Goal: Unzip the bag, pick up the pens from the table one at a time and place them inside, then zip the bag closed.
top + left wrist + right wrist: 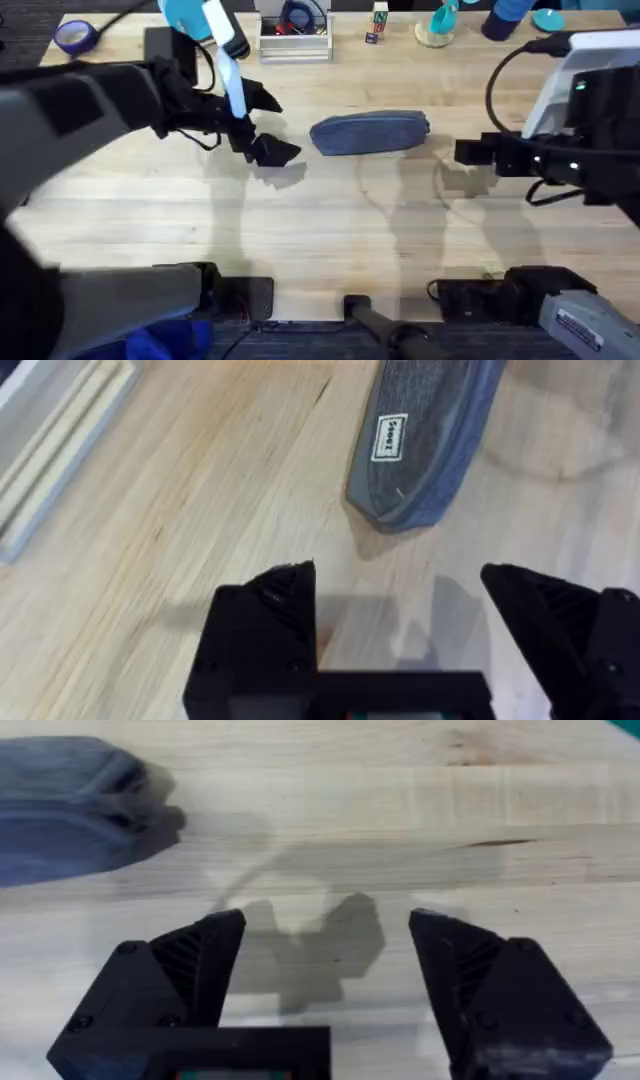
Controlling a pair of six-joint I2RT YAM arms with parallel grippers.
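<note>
The blue-grey bag [370,133] lies lengthwise in the middle of the wooden table [320,230]; I cannot tell how its zipper stands. My left gripper [272,125] is open just off the bag's left end, apart from it. The left wrist view has that end with a small white label on the bag [425,440] beyond the open left gripper [400,600]. My right gripper [465,150] is open a short way off the bag's right end. In the right wrist view the bag [70,805] lies past the open right gripper [327,960]. The pens are out of view.
Along the table's back edge stand a white tray [293,40], a blue tape roll [75,35], a small block [377,25] and a teal object [440,25]. A light blue and white thing [205,25] hangs over the left arm. A white tray [50,440] shows in the left wrist view.
</note>
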